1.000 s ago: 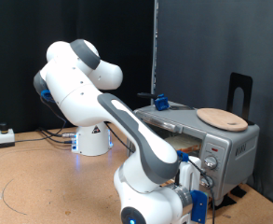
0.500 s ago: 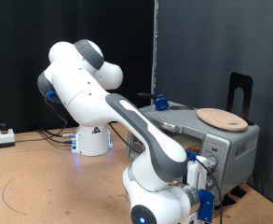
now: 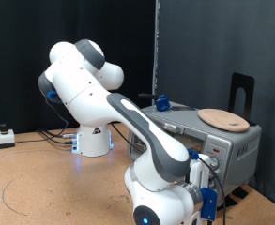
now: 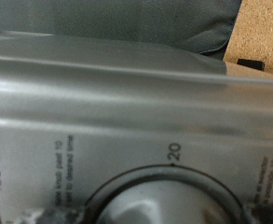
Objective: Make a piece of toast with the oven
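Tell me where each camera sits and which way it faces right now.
Exterior view: off the arm, looking across the wooden table top at the white arm reaching to the oven at its right; round wooden plate on top. The tool is at the oven's knob panel, fingers hidden.
Wrist view: on the hand, pressed close to the oven's control panel, dial numbers 450 and 20 readable; fingers barely show.
Shared: the oven.

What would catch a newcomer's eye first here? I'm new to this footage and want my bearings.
The big white arm fills the exterior view's middle, bending down to its wrist at the bottom, right in front of the silver-grey oven at the exterior view's right. A round wooden plate lies on top of the oven. The wrist view is filled by the oven's panel, with a knob dial marked 20 and another marked 450 at the left edge.
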Robot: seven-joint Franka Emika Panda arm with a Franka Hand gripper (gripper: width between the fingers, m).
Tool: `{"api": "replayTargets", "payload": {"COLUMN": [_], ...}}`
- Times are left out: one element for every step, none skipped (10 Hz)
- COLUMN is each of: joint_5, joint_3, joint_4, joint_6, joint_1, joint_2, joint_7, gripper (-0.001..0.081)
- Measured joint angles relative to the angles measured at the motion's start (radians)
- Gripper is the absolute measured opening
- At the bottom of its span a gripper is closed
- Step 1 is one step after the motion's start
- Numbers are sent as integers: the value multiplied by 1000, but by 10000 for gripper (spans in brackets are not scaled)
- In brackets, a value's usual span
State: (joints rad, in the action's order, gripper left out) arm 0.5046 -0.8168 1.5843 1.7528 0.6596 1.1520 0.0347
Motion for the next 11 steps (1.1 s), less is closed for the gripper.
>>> {"api": "replayTargets", "payload": {"joint_5": [0, 0, 1, 2, 2, 2, 2, 2, 2, -1, -1], "joint_3": [0, 0, 0, 1, 1, 1, 1, 1, 1, 4, 7], "joint_4": [0, 0, 0, 0, 0, 0, 0, 0, 1, 3, 6], "joint_6": [0, 0, 0, 0, 0, 0, 0, 0, -1, -8, -15], "joint_1": [0, 0, 0, 0, 0, 0, 0, 0, 0, -1, -1], "joint_2": [0, 0, 0, 0, 0, 0, 0, 0, 0, 0, 0], "joint_7": [3, 4, 4, 4, 5, 6, 6, 6, 7, 8, 11], "gripper": [323, 323, 323, 323, 323, 323, 323, 323, 323, 323, 455]}}
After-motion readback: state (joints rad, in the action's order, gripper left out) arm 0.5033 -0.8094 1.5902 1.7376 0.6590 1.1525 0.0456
